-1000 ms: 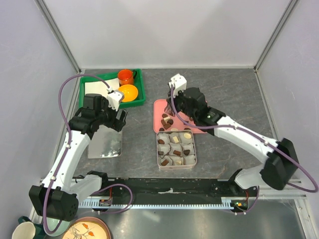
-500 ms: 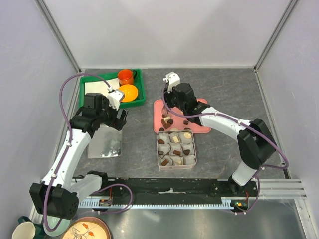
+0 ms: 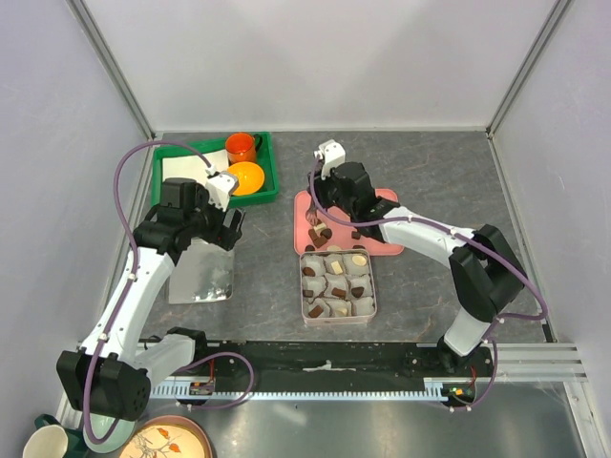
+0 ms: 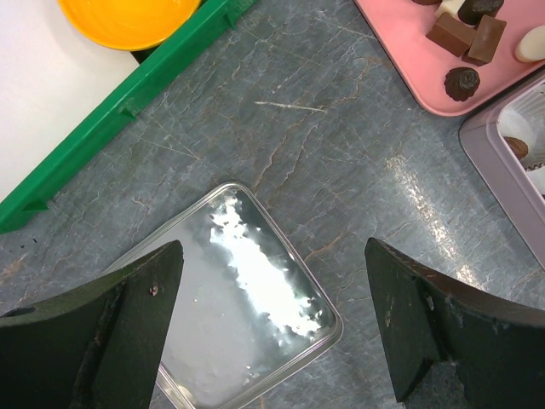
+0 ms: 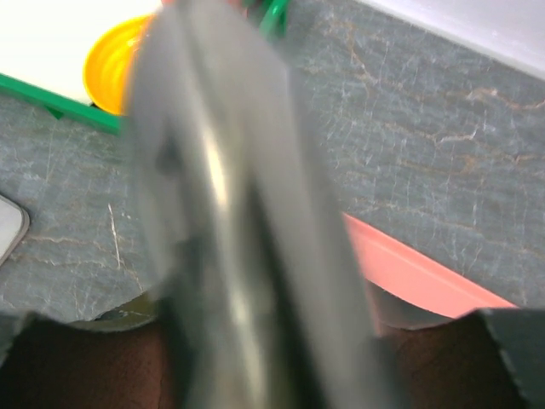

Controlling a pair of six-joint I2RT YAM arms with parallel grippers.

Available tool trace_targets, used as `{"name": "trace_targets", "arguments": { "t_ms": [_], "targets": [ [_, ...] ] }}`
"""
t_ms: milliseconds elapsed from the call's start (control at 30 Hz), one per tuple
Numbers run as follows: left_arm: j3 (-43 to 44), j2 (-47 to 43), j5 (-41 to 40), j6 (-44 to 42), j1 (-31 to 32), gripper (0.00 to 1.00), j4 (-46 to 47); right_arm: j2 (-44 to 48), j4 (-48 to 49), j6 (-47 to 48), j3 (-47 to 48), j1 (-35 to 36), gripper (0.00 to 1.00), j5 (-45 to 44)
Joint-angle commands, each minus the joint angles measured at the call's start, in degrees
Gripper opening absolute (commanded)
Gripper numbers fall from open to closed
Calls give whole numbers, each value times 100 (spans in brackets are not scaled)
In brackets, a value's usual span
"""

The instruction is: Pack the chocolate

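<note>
1. One second is enough for a clear change. The right arm has folded its elbow in, and the right gripper [image 3: 321,212] has swung toward 10 o'clock. It now hangs over the far-left part of the pink tray [image 3: 389,198], and over the last half second it has hardly shifted.
2. That settling suggests it is lining up on the loose chocolate pieces [image 3: 323,232] on the tray, so a pick looks close but is not yet made.
3. This claw is partly open, but whether it is still opening I cannot tell. Its wrist view is smeared by a grey blur, and from above the arm covers the fingers.
4. More chocolate already sits in the paper cups [image 3: 336,284] of the square tin [image 3: 374,286], which lies just beside the tray at its 6 o'clock.
5. The left gripper [image 4: 272,247] has not moved. Its fingers are spread wide on nothing, above the silver lid [image 4: 230,315], at 9 o'clock from the tin.
6. A green tray [image 3: 272,167] at 10 o'clock holds an orange bowl [image 3: 246,177] and an orange cup [image 3: 241,146], clear of the short tray-to-tin path.
7. The pieces lie close together, so a grasp may nudge its neighbours.
</note>
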State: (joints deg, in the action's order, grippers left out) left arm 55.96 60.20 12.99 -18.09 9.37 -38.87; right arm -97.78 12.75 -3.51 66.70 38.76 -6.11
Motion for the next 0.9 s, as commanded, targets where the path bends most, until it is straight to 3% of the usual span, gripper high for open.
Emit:
{"name": "trace_targets", "arguments": {
  "t_ms": [0, 367, 600, 867],
  "targets": [
    [37, -141, -16, -72, -23, 95, 117, -22, 280, -185, -236, -27, 52, 14],
    [55, -185, -25, -81, -23, 95, 99, -303, 184, -185, -236, -18, 50, -4],
    [20, -193, -16, -90, -23, 95, 99, -58, 236, -203, -201, -27, 34, 48],
    [11, -176, 28, -55, -23, 95, 117, 434, 113, 25, -104, -18, 26, -31]
  ]
}}
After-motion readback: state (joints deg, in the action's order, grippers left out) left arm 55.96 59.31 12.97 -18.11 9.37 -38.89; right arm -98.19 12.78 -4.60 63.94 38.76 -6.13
